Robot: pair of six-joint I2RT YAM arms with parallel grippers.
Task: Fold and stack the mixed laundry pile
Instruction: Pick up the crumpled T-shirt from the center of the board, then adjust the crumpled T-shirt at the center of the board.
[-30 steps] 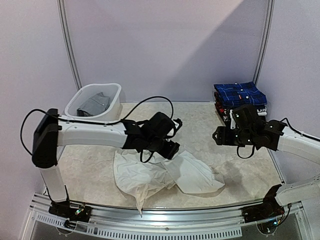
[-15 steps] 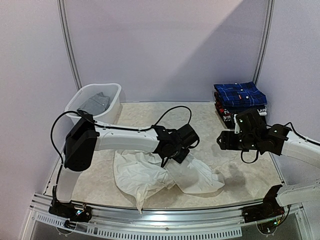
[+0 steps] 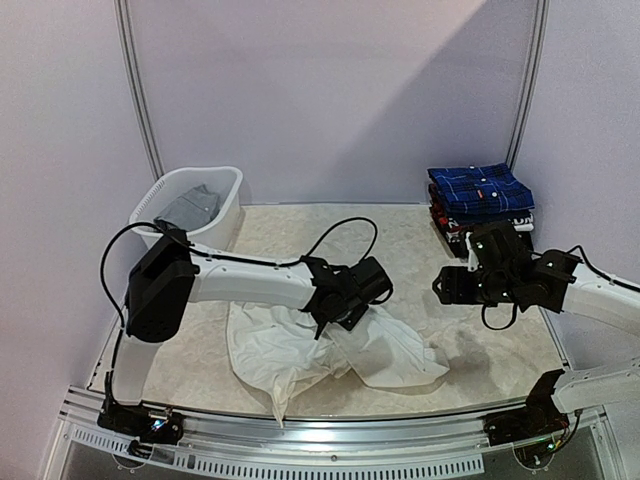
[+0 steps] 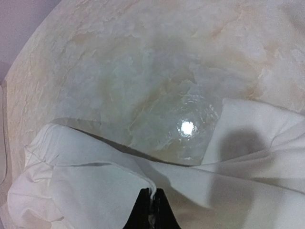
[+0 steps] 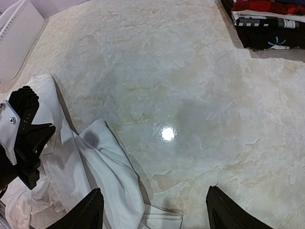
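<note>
Middle of the worktop (image 3: 400, 240), near its front edge: we note the white shirt (image 3: 300, 355) lying rumpled and spread. The left gripper (image 4: 151, 215) is clenched on a fold at the shirt's far edge, cloth pinched between its fingers. Toward the right side, the right gripper (image 5: 153, 191) hangs over bare worktop, jaws spread wide, grasping nothing. Far right corner: a folded stack (image 5: 267, 28), with the dark blue plaid shirt (image 3: 480, 187) on top. Far left corner: a white basket (image 3: 228, 195) holding a grey garment (image 3: 190, 208).
</note>
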